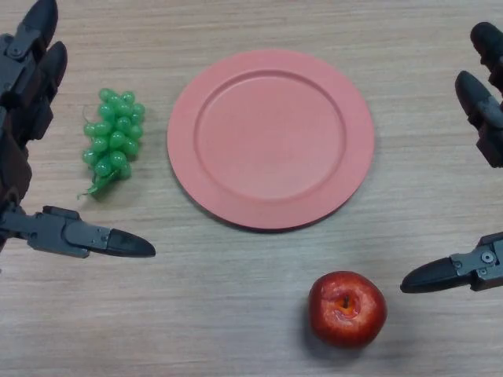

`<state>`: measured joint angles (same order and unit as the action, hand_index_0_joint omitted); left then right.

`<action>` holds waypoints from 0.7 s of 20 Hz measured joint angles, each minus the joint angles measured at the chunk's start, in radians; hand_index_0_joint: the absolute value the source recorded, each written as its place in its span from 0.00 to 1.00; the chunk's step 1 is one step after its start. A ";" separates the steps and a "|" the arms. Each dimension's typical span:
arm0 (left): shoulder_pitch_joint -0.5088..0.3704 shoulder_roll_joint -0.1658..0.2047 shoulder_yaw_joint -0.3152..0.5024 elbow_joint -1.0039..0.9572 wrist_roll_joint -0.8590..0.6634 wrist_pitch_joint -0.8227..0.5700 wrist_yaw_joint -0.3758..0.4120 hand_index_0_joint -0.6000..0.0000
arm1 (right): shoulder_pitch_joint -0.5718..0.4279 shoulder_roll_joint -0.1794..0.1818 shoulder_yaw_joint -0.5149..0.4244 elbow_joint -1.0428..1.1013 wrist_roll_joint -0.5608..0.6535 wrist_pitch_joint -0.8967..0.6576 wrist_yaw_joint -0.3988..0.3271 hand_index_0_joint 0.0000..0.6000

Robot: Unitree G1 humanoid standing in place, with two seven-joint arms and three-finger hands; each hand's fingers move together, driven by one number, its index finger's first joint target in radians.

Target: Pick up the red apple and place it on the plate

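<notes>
Red apple near front edge, empty pink plate on wood-grain table, left hand and right hand spread apart

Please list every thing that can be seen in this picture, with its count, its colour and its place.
plate: one, salmon pink, centre of the table, nothing on it
apple: one, red, near edge, right of centre, below the plate, stem up
grapes: one bunch, green, left of the plate, apart from it
table: one, light wood grain, under everything
left hand: one, black, left edge, open, holding nothing
right hand: one, black, right edge, open, thumb near the apple but apart from it
</notes>
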<state>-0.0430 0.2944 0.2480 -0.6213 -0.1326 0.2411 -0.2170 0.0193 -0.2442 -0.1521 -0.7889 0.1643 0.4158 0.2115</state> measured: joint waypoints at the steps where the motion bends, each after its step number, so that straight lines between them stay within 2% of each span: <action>1: 0.000 0.000 0.000 0.000 0.000 0.000 0.000 1.00 | 0.002 0.000 0.000 0.000 0.000 0.000 0.001 0.00; 9: 0.027 -0.004 -0.001 0.022 0.001 -0.008 0.000 1.00 | 0.007 0.000 0.000 0.003 0.000 0.000 0.010 0.00; 11: 0.038 -0.011 -0.001 0.042 0.002 -0.074 0.000 1.00 | 0.017 0.004 0.008 0.023 -0.003 -0.020 0.010 0.00; 12: 0.051 -0.021 -0.001 0.055 0.004 -0.101 0.000 1.00 | 0.045 0.019 0.013 0.044 -0.037 -0.076 0.012 0.00; 14: 0.071 -0.030 0.000 0.110 0.011 -0.140 0.000 1.00 | 0.088 0.026 0.051 0.083 -0.106 -0.142 0.016 0.00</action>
<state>0.0282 0.2648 0.2485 -0.5109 -0.1213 0.1007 -0.2174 0.1077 -0.2187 -0.1011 -0.7054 0.0581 0.2736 0.2276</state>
